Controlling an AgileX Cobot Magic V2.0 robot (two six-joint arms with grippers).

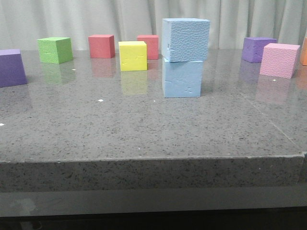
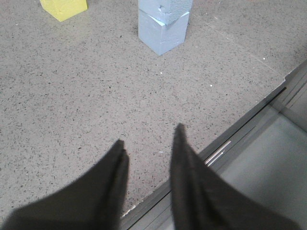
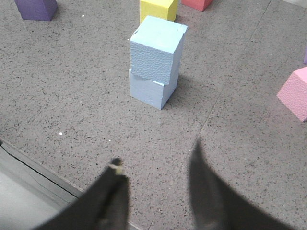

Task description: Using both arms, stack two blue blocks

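One light blue block (image 1: 185, 39) rests on top of the other blue block (image 1: 182, 78) near the middle of the table, the top one turned slightly and overhanging a little. The stack shows in the right wrist view, upper block (image 3: 157, 48) over lower block (image 3: 151, 91), and in the left wrist view as a lower block (image 2: 162, 31) with the upper one (image 2: 165, 5) cut off by the frame. My left gripper (image 2: 149, 136) is open over bare table by the front edge, far from the stack. My right gripper (image 3: 156, 152) is open too, empty, short of the stack. Neither gripper appears in the front view.
Behind the stack stand a yellow cube (image 1: 133, 55), two red cubes (image 1: 101, 46) (image 1: 148, 46) and a green cube (image 1: 55, 50). A purple cube (image 1: 11, 67) sits far left; another purple cube (image 1: 258, 49) and a pink cube (image 1: 279, 60) sit right. The table's front edge (image 1: 153, 160) lies near both grippers.
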